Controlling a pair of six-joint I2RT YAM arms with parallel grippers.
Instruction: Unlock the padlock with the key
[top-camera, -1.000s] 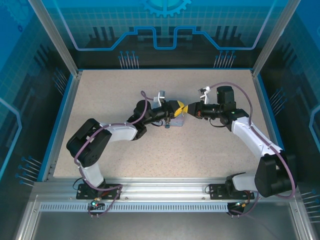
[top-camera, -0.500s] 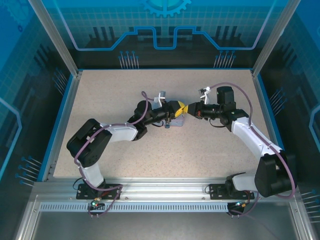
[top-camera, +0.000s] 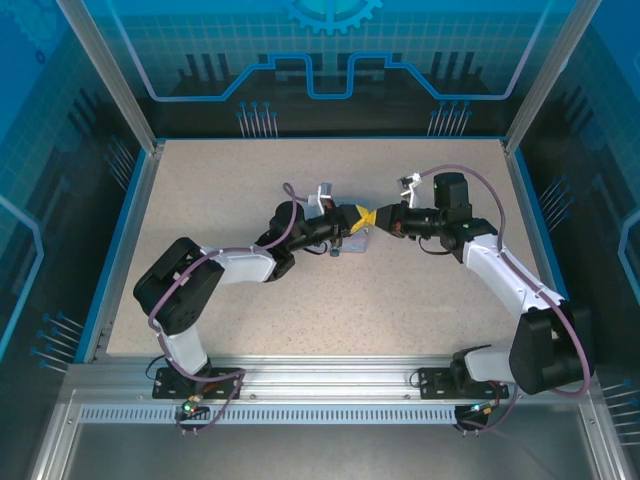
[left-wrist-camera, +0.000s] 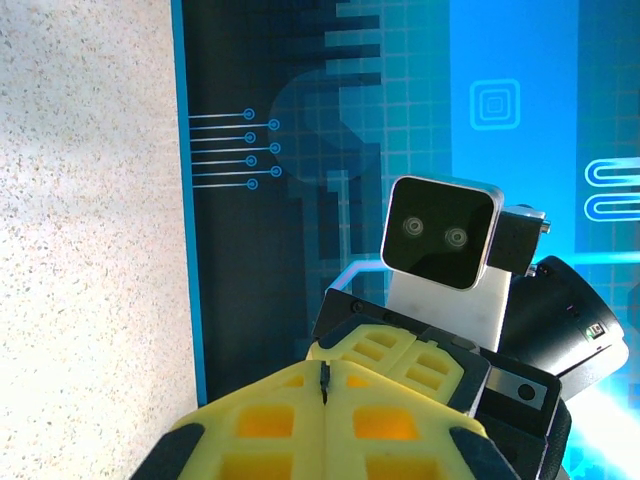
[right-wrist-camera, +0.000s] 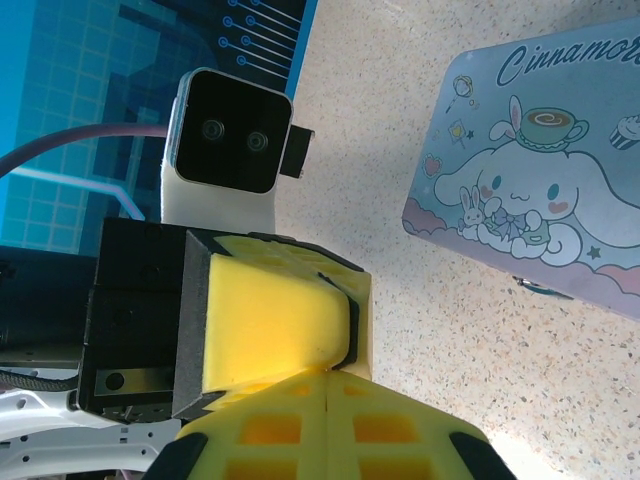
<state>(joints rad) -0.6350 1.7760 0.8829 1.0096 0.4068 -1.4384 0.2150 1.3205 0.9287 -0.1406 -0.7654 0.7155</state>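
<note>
My two grippers meet tip to tip above the middle of the table. The left gripper (top-camera: 359, 214) (left-wrist-camera: 325, 375) is shut, and a thin dark sliver, apparently the key (left-wrist-camera: 325, 381), is pinched between its yellow fingertips. The right gripper (top-camera: 376, 217) (right-wrist-camera: 327, 374) is also shut, its tips against the left gripper's yellow fingers (right-wrist-camera: 270, 320); I see nothing between them. A small dark piece (right-wrist-camera: 545, 289) sits at the tin's near edge; I cannot tell whether it is the padlock.
A light blue cartoon-print tin (top-camera: 352, 243) (right-wrist-camera: 540, 190) lies on the speckled table (top-camera: 250, 190) just under and in front of the grippers. Blue panel walls and metal posts ring the table. Open tabletop lies to the left, right and front.
Almost nothing: the left gripper has just closed from slightly open. The right stays shut, and both stay tip to tip.
</note>
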